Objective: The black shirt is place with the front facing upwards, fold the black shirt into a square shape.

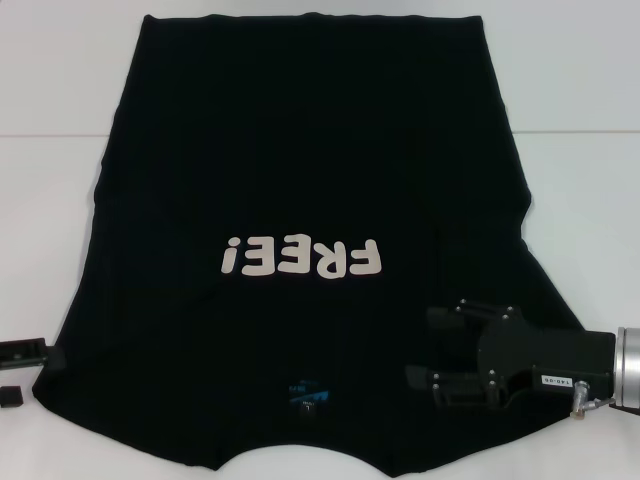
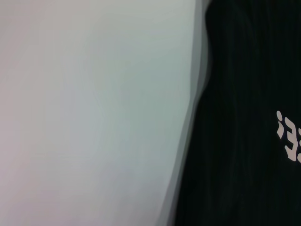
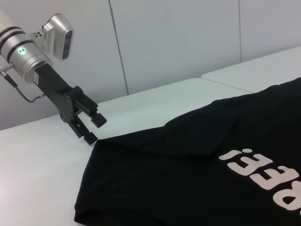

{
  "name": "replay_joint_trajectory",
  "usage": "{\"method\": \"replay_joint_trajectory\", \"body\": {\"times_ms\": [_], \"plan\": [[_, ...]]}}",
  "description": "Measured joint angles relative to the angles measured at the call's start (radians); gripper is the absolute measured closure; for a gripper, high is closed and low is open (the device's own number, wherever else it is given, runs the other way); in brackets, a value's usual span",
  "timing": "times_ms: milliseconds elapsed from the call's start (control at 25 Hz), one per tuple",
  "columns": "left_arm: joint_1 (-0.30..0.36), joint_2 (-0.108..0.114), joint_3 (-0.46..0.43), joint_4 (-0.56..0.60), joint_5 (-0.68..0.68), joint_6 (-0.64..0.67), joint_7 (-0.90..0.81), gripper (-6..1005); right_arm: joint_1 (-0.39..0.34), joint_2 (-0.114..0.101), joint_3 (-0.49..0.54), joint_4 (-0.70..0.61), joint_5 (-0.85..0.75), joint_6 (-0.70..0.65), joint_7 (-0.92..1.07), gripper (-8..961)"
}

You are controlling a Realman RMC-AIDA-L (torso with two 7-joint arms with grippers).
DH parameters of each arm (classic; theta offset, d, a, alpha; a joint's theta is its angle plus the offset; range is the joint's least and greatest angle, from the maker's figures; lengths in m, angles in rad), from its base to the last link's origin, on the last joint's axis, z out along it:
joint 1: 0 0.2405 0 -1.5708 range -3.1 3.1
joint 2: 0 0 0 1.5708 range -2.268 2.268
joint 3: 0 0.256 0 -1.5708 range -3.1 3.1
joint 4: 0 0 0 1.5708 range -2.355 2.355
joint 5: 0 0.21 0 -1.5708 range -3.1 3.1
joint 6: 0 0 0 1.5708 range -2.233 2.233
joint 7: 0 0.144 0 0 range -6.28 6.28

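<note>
Basically the white surface (image 1: 580,70) carries the black shirt (image 1: 300,180), spread front up, collar nearest the robot, hem at the far edge; the sleeves look tucked in along both sides, but no body fold is made yet, so my read is the fold is at an early stage with most of it left. "FREE!" lettering (image 1: 303,258) reads upside down in the head view, small blue neck label (image 1: 305,392) below it. Right tool (image 1: 440,350) lies over the shirt's near right part, fingers spread, pinching nothing. Left tool (image 3: 89,127) hovers at the shirt's near left corner, fingers parted, nothing between them; the head view shows only its tips at the edge. Collar edge is fully visible near the bottom of the head view. Left wrist view gives only blurred shirt edge, part of the lettering and bare surface.
</note>
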Motion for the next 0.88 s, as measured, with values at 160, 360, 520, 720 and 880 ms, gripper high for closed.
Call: {"method": "replay_joint_trajectory", "body": {"times_ms": [160,360,520,720,880], "plan": [[-0.004,0.0,0.0,-0.008,0.0,0.0,0.0,63,-0.002,0.0,0.0,0.0,0.0,0.0,0.001,58],[-0.009,0.0,0.013,-0.019,0.0,-0.007,0.0,63,-0.002,0.0,0.0,0.0,0.0,-0.001,0.006,58],[-0.01,0.001,0.015,-0.024,-0.001,-0.012,-0.001,64,-0.002,0.0,0.0,0.0,0.0,-0.002,0.006,58],[-0.015,0.001,0.026,-0.025,-0.001,-0.009,-0.004,64,-0.002,0.0,0.0,0.0,0.0,-0.003,0.008,58],[-0.017,-0.001,0.042,-0.025,-0.001,-0.012,-0.009,64,-0.002,0.0,0.0,0.0,0.0,-0.006,0.009,58]]}}
